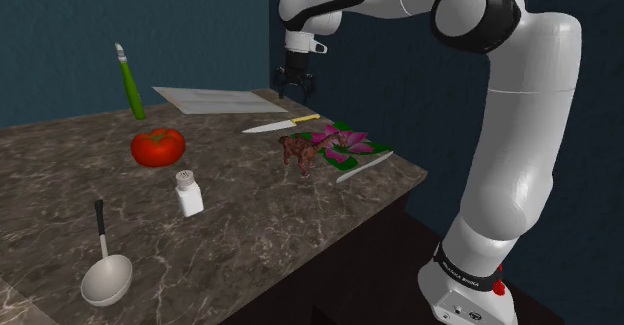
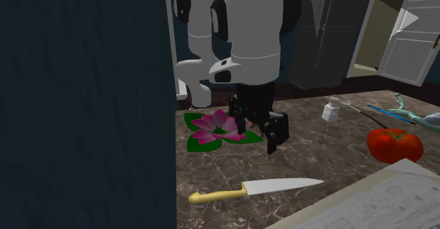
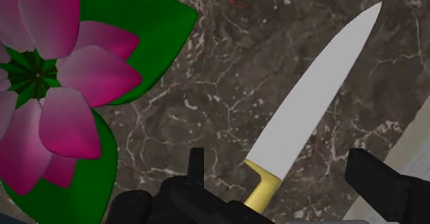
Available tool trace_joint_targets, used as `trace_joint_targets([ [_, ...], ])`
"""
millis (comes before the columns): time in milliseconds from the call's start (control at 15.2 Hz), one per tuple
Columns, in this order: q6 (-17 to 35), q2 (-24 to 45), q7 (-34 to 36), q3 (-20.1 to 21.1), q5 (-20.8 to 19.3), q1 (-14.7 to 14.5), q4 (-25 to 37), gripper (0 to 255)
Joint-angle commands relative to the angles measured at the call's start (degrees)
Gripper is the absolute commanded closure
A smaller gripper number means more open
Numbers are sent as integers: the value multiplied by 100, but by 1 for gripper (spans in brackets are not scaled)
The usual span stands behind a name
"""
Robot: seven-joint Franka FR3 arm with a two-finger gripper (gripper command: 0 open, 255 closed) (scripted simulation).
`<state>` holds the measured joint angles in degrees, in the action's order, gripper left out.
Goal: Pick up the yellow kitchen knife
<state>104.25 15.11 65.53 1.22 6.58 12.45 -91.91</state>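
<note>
Gripper (image 3: 281,166), jaws apart, hangs above the yellow-handled knife (image 3: 313,92).

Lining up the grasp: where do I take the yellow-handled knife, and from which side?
The yellow handle, from straight above: the knife lies flat on the counter, so only its sides are free. Set the open fingers across the handle's width, off the blade.

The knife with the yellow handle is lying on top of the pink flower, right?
No. The knife with the yellow handle lies beside the pink flower, not on top of it; the wrist view shows bare countertop between them.
</note>
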Motion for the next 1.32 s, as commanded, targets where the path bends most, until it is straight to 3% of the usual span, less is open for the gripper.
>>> trace_joint_targets([
  [0,-92,432,371,-93,89,67,437,0],
  [330,-207,1334,1156,-325,364,283,1252,0],
  [924,302,1458,1077,-317,390,274,862,0],
  [990,293,1475,1081,-316,390,273,888,255],
  [1254,301,1474,1081,-316,390,272,880,255],
])
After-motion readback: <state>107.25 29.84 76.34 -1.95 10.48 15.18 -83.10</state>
